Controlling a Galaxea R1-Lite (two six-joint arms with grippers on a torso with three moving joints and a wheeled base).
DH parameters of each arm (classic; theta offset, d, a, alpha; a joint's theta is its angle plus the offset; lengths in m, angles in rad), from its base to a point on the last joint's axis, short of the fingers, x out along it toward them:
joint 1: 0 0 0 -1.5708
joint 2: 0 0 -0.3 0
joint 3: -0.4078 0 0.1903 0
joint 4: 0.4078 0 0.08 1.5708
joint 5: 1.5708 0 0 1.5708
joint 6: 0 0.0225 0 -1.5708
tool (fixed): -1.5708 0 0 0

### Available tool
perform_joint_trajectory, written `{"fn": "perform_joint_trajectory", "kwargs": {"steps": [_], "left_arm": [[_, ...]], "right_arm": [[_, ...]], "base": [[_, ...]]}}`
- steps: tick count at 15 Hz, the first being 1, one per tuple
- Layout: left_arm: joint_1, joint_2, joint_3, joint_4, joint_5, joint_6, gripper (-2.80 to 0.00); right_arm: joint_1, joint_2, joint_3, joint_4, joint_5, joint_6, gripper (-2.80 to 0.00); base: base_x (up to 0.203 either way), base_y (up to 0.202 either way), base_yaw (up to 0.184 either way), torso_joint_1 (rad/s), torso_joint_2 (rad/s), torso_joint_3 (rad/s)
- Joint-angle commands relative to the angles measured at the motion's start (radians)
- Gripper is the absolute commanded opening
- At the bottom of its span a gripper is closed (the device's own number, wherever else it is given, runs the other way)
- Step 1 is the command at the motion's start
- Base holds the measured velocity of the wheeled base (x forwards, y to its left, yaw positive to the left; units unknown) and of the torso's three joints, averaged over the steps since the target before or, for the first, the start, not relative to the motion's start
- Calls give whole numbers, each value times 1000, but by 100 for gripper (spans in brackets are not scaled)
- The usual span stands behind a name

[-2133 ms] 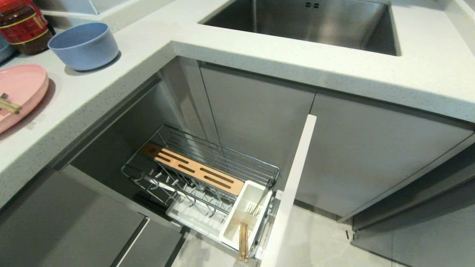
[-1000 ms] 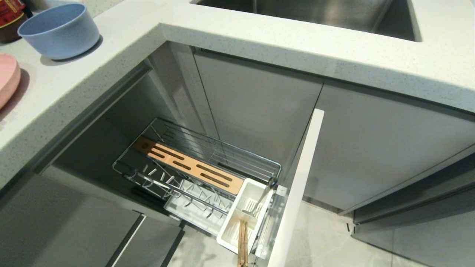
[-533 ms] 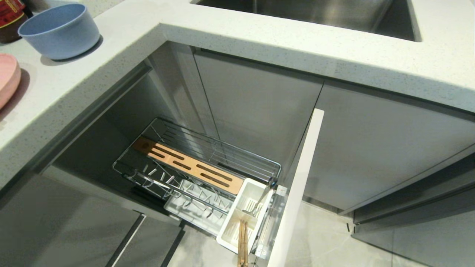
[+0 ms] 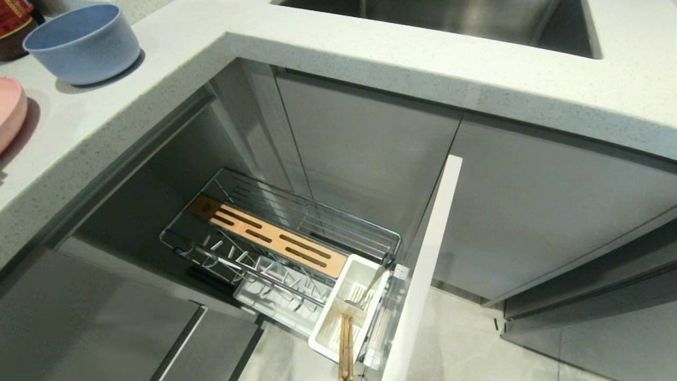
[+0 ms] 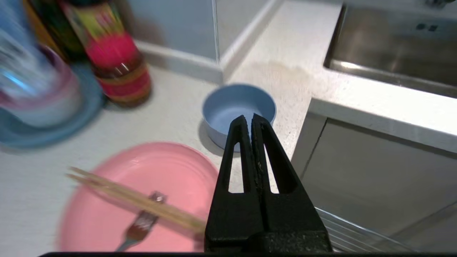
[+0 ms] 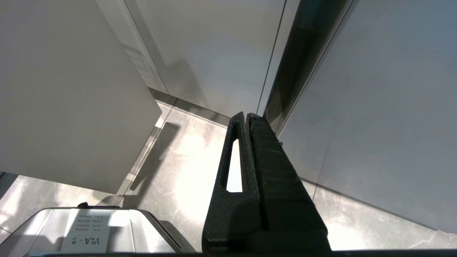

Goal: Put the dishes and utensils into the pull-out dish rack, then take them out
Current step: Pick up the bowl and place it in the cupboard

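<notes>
The pull-out dish rack (image 4: 312, 225) stands drawn out under the counter, with its pale door front (image 4: 426, 264) and tan wooden strip (image 4: 267, 238). Its white cutlery cup (image 4: 338, 323) holds wooden chopsticks (image 4: 346, 344) and a silver fork (image 4: 376, 280). On the counter sit the pale-blue bowl (image 4: 82, 42) (image 5: 239, 105) and the pink plate (image 4: 10, 111) (image 5: 142, 178). Another pair of chopsticks (image 5: 132, 196) and a fork (image 5: 139, 226) lie on that plate. My left gripper (image 5: 249, 117) hangs shut and empty above the counter edge, tips before the bowl. The right gripper (image 6: 246, 116) is shut, parked low by the cabinet fronts.
A red-labelled jar (image 5: 117, 60) and stacked bowls on a blue plate (image 5: 35, 107) stand behind the pink plate. The steel sink (image 4: 439, 21) is set in the counter at the back. Grey cabinet fronts (image 4: 529, 211) flank the rack, over a tiled floor (image 4: 465, 344).
Early on the whole head view slid left and up, so the camera moved. Since then the rack, bowl and plate have kept still and no arm shows there.
</notes>
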Motion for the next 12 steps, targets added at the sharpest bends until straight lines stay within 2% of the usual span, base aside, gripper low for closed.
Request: {"fn": "perform_joint_trajectory", "kwargs": {"steps": [1, 3, 6, 10, 11, 12], "left_arm": [[-7, 169, -34, 1, -7, -40, -280], [-42, 243, -65, 7, -32, -66, -280], [-53, 308, -101, 7, -38, -76, -280], [-76, 333, -112, 2, -38, -100, -280], [-76, 342, -112, 1, -38, -102, 0], [-77, 348, -114, -1, -38, -102, 0]], "right_arm": [[0, 0, 0, 0, 0, -1, -280], [0, 0, 0, 0, -1, -1, -280], [-1, 0, 0, 0, 0, -1, -280], [-1, 0, 0, 0, 0, -1, -280], [0, 0, 0, 0, 0, -1, -280], [0, 0, 0, 0, 0, -1, -280]], "base": [[0, 0, 0, 0, 0, 0], [0, 0, 0, 0, 0, 0], [0, 0, 0, 0, 0, 0], [0, 0, 0, 0, 0, 0], [0, 0, 0, 0, 0, 0], [0, 0, 0, 0, 0, 0]]}}
